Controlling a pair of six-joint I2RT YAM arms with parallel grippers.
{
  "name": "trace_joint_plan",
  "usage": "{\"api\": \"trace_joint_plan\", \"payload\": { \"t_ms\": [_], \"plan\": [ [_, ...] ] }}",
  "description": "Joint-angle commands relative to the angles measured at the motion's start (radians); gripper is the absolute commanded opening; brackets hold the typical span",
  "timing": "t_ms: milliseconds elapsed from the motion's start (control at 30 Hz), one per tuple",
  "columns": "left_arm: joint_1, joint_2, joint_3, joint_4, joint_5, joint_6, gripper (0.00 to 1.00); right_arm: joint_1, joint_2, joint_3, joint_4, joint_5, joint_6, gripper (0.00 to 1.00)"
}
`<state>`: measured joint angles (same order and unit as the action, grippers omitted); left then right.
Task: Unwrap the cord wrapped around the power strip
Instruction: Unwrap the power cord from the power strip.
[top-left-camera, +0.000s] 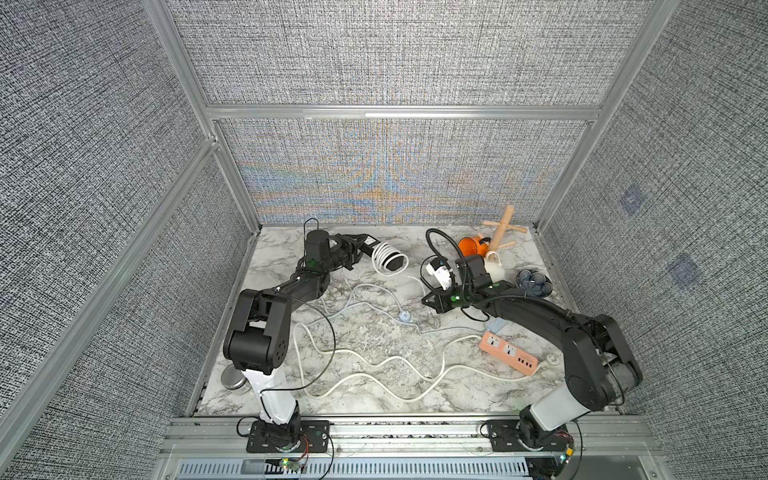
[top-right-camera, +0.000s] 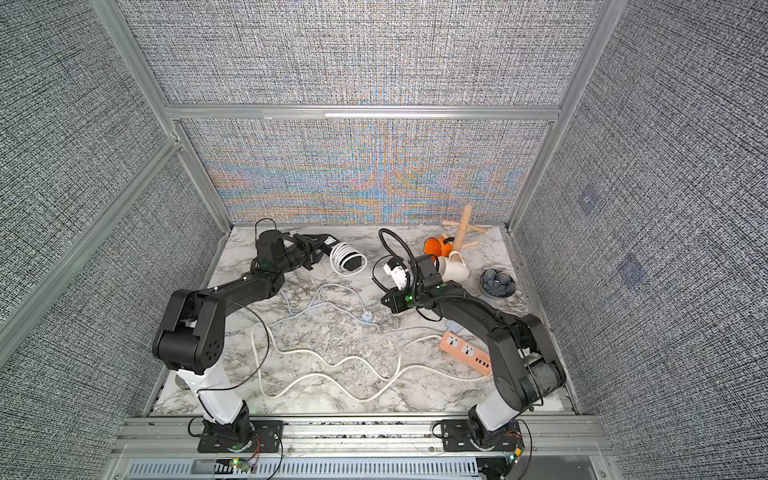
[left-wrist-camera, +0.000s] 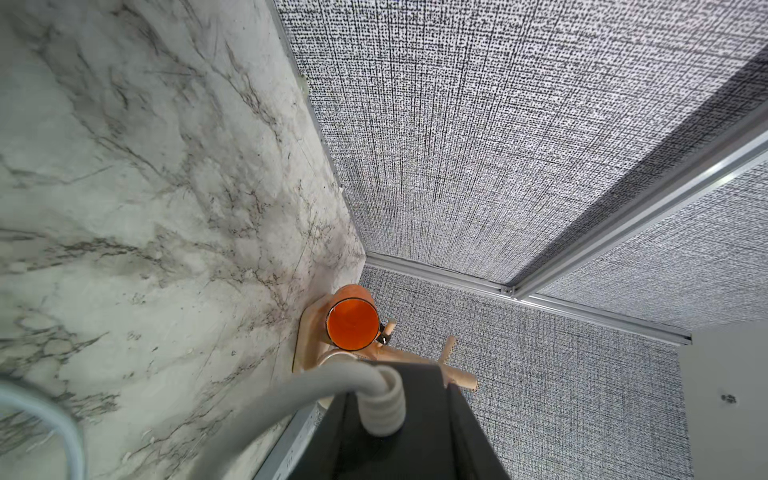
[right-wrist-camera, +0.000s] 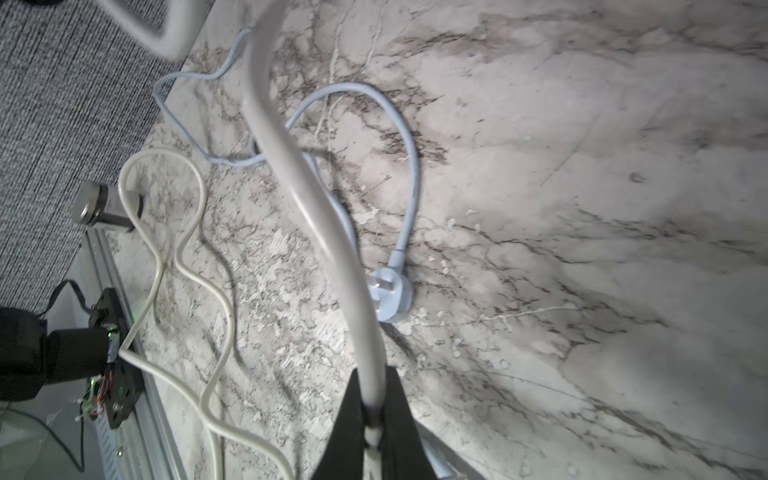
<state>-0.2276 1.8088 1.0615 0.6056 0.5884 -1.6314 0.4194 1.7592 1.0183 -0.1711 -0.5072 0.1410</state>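
The marble worktop (top-left-camera: 478, 395) carries a good deal of loose cable. A cream cord (top-left-camera: 374, 365) snakes along the near edge to a pink strip (top-left-camera: 509, 353) by the right edge. A pale blue cord (top-left-camera: 402, 318) lies in the middle with its plug. Neither looks to be part of this job.

The task's own piece is the black power strip (top-left-camera: 394, 262), near the far edge and left of the middle. The left gripper (top-left-camera: 360, 249) is clamped on one end of it and seems to hold it clear of the surface. Its white cord (top-left-camera: 381, 252) is wound round the body in several tight turns, seen in both top views and close up in the left wrist view (left-wrist-camera: 382, 411).

From the coil one length droops in a slack loop and runs across toward the right gripper (right-wrist-camera: 371, 399). That gripper is closed narrow and pinches the cord between its fingers (right-wrist-camera: 353, 415), above the middle of the worktop.

My reading is that the unwrapping is under way but well short of done. A stretch of cord is free, while most of the winding sits on the strip. What is left is to lead the pinched length round the strip, turn by turn, until the body is bare. The slack loop could snag on the blue cord below.
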Motion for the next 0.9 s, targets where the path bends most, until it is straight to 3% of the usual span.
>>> {"api": "trace_joint_plan", "payload": {
  "t_ms": [0, 133, 300, 633, 867],
  "plan": [
    [0.013, -0.044, -0.045, 0.127, 0.086, -0.016, 0.0, -0.03, 0.035, 0.064, 0.066, 0.032, 0.034, 0.0],
    [0.023, -0.111, -0.123, 0.088, 0.12, 0.063, 0.0, -0.064, 0.082, 0.178, 0.035, 0.032, 0.036, 0.0],
    [0.037, -0.144, -0.175, 0.0, 0.084, 0.178, 0.0, -0.065, 0.08, 0.325, -0.06, 0.025, -0.004, 0.0],
    [0.039, -0.023, -0.101, 0.039, -0.038, 0.166, 0.0, 0.036, -0.085, 0.372, -0.219, -0.024, -0.132, 0.0],
    [0.04, 0.064, -0.045, 0.157, -0.11, 0.009, 0.0, 0.125, -0.142, 0.262, -0.263, -0.013, -0.21, 0.0]
  ]
}}
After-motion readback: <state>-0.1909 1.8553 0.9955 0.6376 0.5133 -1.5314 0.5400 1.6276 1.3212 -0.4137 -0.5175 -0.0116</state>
